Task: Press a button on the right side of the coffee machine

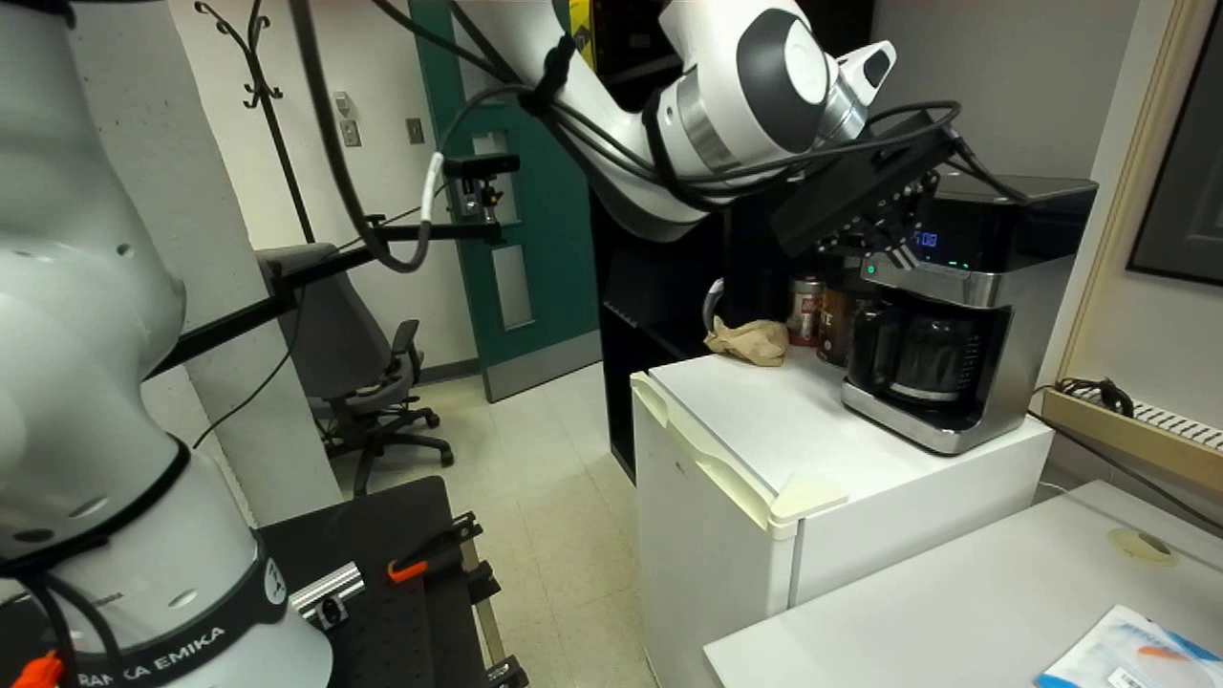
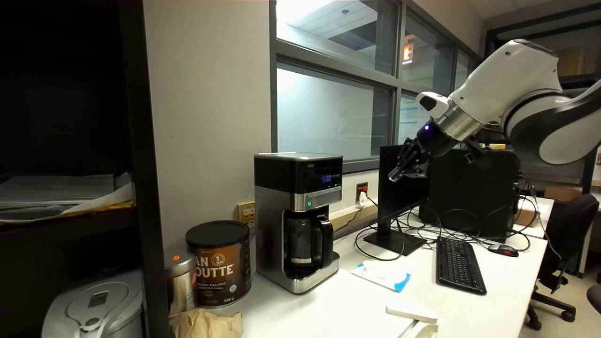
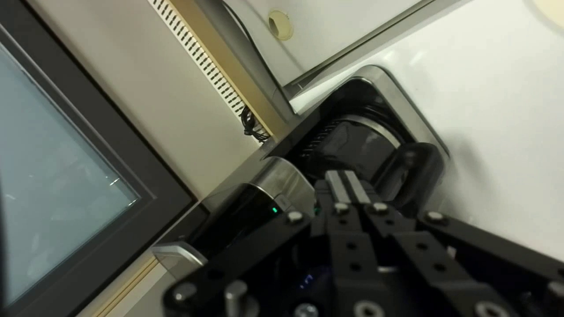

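Note:
The coffee machine (image 1: pixel 1037 334) is a boxy black and silver drip maker with a dark carafe. It stands upright and also shows in an exterior view (image 2: pixel 270 230) and in the wrist view (image 3: pixel 286 178). Its front has a blue clock display (image 2: pixel 326 179), small green lights and a silver band with a green-lit button (image 2: pixel 309 203). My gripper (image 1: pixel 903 256) is shut and empty, its fingertips together. It is in front of the machine's upper front. In an exterior view the fingertips (image 2: pixel 394 176) show apart from the machine. In the wrist view the fingers (image 3: pixel 348 187) hide part of the band and display.
The machine stands on a white mini-fridge (image 1: pixel 712 573). A brown coffee tin (image 2: pixel 218 267), a metal can (image 2: pixel 181 284) and a crumpled paper bag (image 2: pixel 206 324) are beside it. A wall is close behind. A monitor (image 2: pixel 401 197) and keyboard (image 2: pixel 460 265) are on the desk.

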